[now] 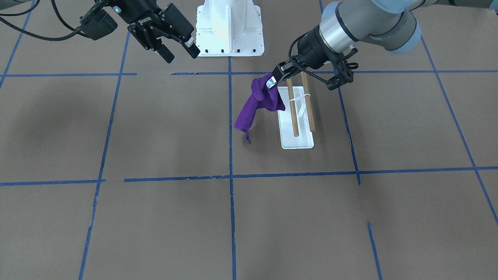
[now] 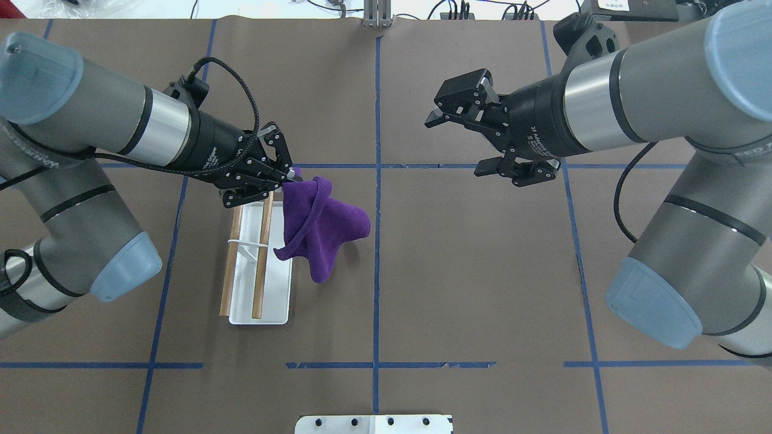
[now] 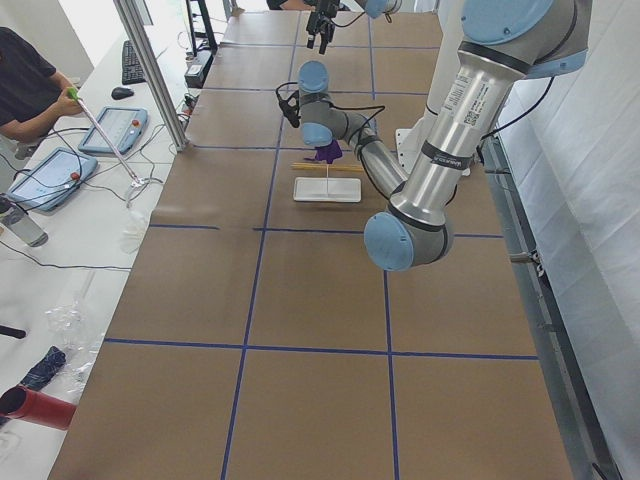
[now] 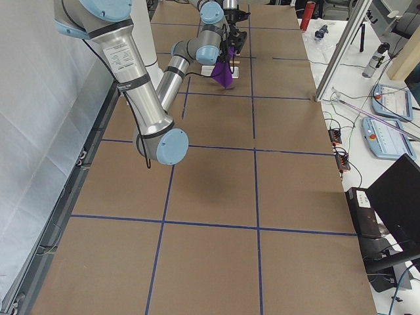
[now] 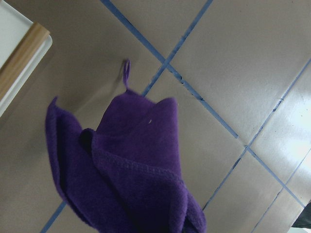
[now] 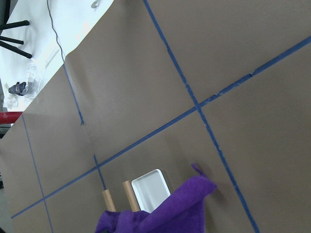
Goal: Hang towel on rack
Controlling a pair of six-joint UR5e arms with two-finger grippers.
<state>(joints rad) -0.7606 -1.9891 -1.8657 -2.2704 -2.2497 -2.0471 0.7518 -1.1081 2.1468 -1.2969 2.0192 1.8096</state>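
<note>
A table (image 1: 155, 128) covered in brown paper and marked into squares by blue tape lines (image 1: 230, 128) fills the front-facing view. A white bolted pedestal (image 1: 229, 27) stands at the top centre.

The rack (image 1: 297, 142) sits right of centre in this view. It has a flat white base and 2 wooden dowel bars (image 1: 292, 116) running parallel above it on a thin white upright. In the overhead view the rack (image 2: 271, 301) lies left of centre, with its long side running up and down the frame.

The left gripper (image 2: 289, 175) is at the upper end of the rack in the overhead view. Its fingers are pinched together on a bunched corner of the purple towel (image 2: 319, 229). The towel hangs from that grip and spreads down and to the right, just beside the rack's base on the side nearer the frame's centre. I cannot tell whether it touches the nearer bar.

In the front-facing view the left gripper (image 1: 272, 81) holds the towel (image 1: 256, 105) to the left of the rack. A small hanging loop is at the towel's lowest tip. The left wrist view shows the towel (image 5: 126, 170) filling the lower left, with a corner of the rack (image 5: 19, 48) at the upper left.

The right gripper (image 2: 461, 141) hangs above the table in the upper right of the overhead view, well apart from the towel. Its 2 fingers are spread wide and hold nothing. It appears at the upper left of the front-facing view (image 1: 179, 52).
</note>
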